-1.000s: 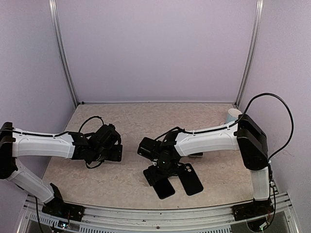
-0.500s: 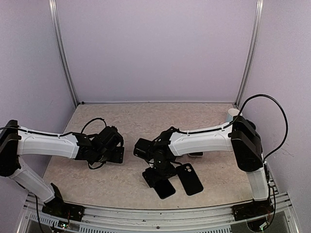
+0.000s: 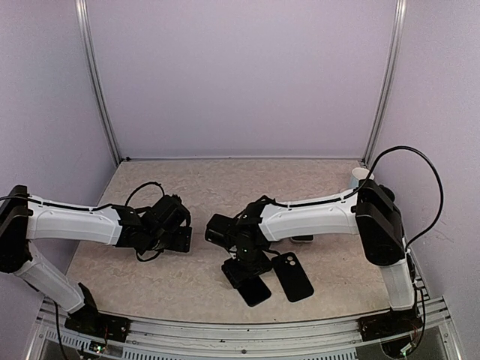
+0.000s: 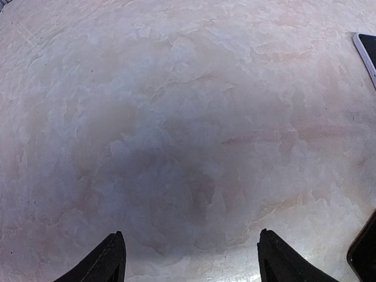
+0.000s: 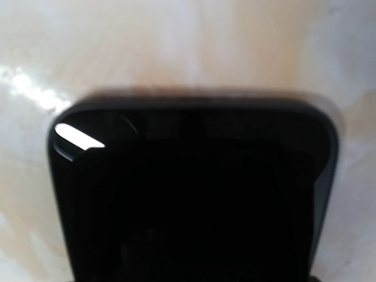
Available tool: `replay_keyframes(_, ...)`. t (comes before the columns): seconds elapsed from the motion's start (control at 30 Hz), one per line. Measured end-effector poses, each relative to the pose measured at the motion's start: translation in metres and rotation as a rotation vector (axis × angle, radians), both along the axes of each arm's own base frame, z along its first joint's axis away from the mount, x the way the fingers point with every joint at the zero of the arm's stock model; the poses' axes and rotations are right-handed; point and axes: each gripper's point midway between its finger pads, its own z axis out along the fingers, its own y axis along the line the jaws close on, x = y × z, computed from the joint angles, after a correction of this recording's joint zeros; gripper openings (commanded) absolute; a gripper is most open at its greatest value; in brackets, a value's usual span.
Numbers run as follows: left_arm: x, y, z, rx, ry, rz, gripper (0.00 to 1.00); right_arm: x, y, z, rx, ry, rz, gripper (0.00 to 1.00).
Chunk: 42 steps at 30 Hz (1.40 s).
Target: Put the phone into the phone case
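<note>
Phone point(image 3: 255, 289): flat black slab with a glossy face, lying on the bench point(image 3: 187, 187) toward its near edge, a little right of centre, long axis running near to far and slightly skewed. Its far end was covered in the top view by the right end effector point(image 3: 243, 264), which stood low over it, pointing down. In the right wrist view the phone point(image 5: 194, 200) filled most of the frame, one rounded end uppermost, a bright streak of glare by its left corner, the picture soft. From above the jaws of that end effector were hidden under the wrist housing, but they had closed on the phone. Phone case point(image 3: 294, 277): black, flat on the bench just right of the phone, a thin strip of bench between the two, small round camera marks at its far end, roughly parallel to the phone. Left end effector point(image 4: 189, 255): well apart to the left of the phone, low over bare bench point(image 4: 176, 117), fingertips point(image 4: 111, 261) spread wide with nothing between them. Pale-rimmed flat item point(image 4: 367, 53): cut off at the right edge of the left wrist view, not identified. Cup point(image 3: 361, 178): pale, upright, at the far right corner of the bench.
</note>
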Motion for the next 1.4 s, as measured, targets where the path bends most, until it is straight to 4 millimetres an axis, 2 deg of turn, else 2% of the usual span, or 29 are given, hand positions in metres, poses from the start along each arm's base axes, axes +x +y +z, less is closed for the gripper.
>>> replay_keyframes(0.13, 0.000, 0.000, 0.000, 0.000, 0.000, 0.000, 0.76, 0.005, 0.002, 0.002, 0.013, -0.034, 0.001, 0.50)
replay_keyframes(0.33, 0.000, 0.000, 0.002, -0.004, 0.003, 0.008, 0.76, 0.011, -0.001, 0.014, 0.066, -0.100, 0.007, 0.49)
replay_keyframes(0.67, -0.005, 0.005, 0.009, -0.027, 0.009, 0.037, 0.76, 0.028, -0.008, 0.063, 0.227, -0.281, 0.021, 0.45)
replay_keyframes(0.77, -0.007, 0.001, 0.012, -0.027, 0.013, 0.035, 0.76, 0.034, -0.012, 0.072, 0.259, -0.325, 0.015, 0.45)
replay_keyframes(0.87, -0.004, -0.019, 0.025, -0.040, 0.002, 0.007, 0.77, 0.041, -0.024, 0.075, 0.264, -0.363, 0.001, 0.45)
replay_keyframes(1.0, -0.001, -0.057, 0.049, -0.091, -0.031, -0.047, 0.76, 0.043, -0.056, 0.077, 0.264, -0.390, -0.029, 0.45)
replay_keyframes(1.07, 0.000, -0.072, 0.055, -0.119, -0.033, -0.057, 0.76, 0.047, -0.069, 0.079, 0.267, -0.399, -0.050, 0.45)
replay_keyframes(1.23, -0.002, -0.087, 0.046, -0.142, 0.004, -0.048, 0.76, 0.050, -0.106, 0.088, 0.299, -0.447, -0.101, 0.43)
replay_keyframes(1.4, -0.012, -0.111, 0.040, -0.132, 0.039, -0.063, 0.76, 0.045, -0.132, 0.082, 0.318, -0.475, -0.132, 0.41)
